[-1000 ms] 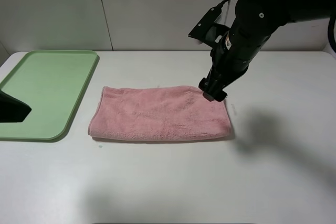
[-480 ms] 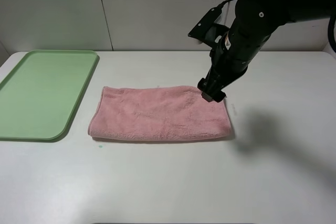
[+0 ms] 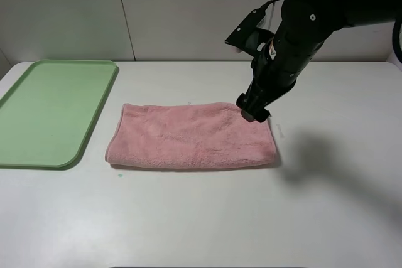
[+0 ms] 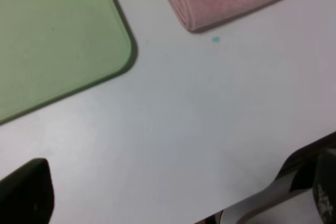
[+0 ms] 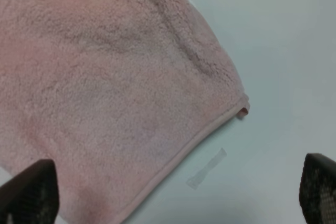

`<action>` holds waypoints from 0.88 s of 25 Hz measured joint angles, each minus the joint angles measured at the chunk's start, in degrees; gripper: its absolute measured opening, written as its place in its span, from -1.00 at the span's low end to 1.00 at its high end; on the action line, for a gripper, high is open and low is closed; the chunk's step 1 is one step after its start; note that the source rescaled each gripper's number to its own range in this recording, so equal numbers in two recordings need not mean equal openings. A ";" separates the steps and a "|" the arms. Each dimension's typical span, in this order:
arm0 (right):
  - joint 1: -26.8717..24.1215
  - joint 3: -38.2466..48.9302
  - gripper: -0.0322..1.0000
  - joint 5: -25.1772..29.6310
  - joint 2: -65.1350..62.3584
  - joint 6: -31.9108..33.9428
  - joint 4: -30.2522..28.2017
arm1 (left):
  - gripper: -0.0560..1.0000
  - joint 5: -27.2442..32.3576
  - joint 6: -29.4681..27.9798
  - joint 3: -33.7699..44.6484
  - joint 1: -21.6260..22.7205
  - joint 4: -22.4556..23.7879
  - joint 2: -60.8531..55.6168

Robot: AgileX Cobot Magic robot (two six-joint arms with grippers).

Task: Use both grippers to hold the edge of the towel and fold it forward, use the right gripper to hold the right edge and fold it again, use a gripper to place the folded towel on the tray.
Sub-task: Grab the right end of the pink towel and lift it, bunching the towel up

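- I can't find my left pincer (image 4: 173, 198) in the overhead view. Its own camera shows it released, fingers wide, gripping nothing, with bare tabletop (image 4: 199, 129) below.
- A teal speck (image 4: 215, 39) sits on the tabletop just beside the towel's near left corner.
- I see the towel (image 3: 191, 135) lying flat mid-tabletop, pink and folded into a long strip running left to right. Two layers show at its left end.
- The hem (image 5: 210, 129) runs along the right end, with a small loop tag (image 5: 242, 112) at the corner.
- A scrap of clear tape (image 5: 206, 168) lies on the tabletop just beside that hem, apart from it.
- The tray (image 3: 56, 111) is light green and sits left of the towel, with a strip of tabletop between them. The towel is not on it.
- I have my right pincer (image 3: 254, 112) pointing down over the towel's far right corner. Its fingers (image 5: 31, 192) are spread wide, released, holding nothing. The tips don't touch the cloth.
- A pale panelled wall (image 3: 188, 10) stands behind the tabletop.
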 joint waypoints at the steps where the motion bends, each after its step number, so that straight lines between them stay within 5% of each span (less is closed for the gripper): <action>1: 0.00 0.00 1.00 0.00 0.00 0.00 0.04 | 0.99 0.00 -0.06 0.00 0.00 0.00 -0.72; 22: 0.00 0.00 1.00 0.29 0.00 0.07 6.07 | 0.98 0.05 -2.33 2.84 0.00 -1.56 -34.86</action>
